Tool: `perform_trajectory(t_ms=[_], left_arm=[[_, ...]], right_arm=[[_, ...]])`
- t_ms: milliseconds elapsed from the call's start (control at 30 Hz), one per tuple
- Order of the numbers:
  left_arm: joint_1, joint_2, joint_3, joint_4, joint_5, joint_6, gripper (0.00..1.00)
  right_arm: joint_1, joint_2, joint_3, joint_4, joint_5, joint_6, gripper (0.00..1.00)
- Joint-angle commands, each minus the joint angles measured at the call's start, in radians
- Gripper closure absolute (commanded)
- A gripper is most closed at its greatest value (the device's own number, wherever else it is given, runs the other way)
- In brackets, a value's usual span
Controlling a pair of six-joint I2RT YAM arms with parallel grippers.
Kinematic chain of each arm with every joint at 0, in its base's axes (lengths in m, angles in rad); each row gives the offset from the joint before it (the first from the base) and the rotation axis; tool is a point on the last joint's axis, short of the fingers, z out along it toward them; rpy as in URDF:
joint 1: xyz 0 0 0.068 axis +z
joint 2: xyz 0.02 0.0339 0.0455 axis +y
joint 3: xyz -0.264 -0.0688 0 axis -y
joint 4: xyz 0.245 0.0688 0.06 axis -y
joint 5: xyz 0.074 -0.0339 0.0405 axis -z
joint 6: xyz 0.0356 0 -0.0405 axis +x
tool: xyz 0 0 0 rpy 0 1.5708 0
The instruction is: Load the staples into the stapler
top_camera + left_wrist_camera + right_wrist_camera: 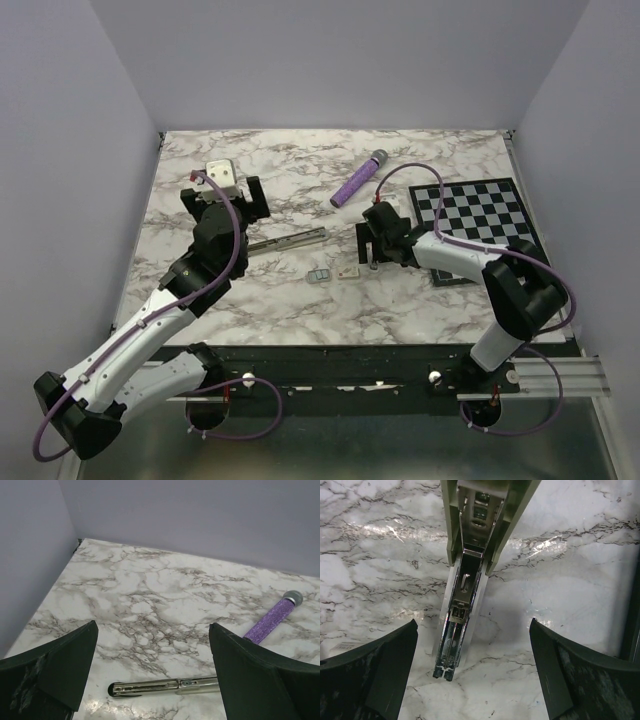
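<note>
The stapler lies open on the marble: a beige-grey cover with a shiny metal rail sticking out toward my right gripper. That gripper is open and empty, just above the stapler, with the rail tip between its fingers; in the top view it hides most of the stapler. A separate silvery metal rail lies left of it, also in the left wrist view. My left gripper is open and empty above that rail. A tiny grey staple block and a cream box lie nearer the front.
A purple cylinder with a grey tip lies at the back centre, also in the left wrist view. A black-and-white chessboard lies at the right, under my right arm. Grey walls close the table on three sides.
</note>
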Motion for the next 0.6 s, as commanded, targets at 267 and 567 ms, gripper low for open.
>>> perform_trajectory(t_ms=[267,567], left_arm=[[0.02,-0.051,-0.105,0.156,-0.043,0.146,0.01],[0.02,-0.057,-0.114,0.166,-0.038,0.15,0.01]], right_arm=[[0.001,0.033,0.008,-0.009,0.038,-0.037,0.0],[0.001,0.003,-0.019,-0.022,0.045,-0.049,0.0]])
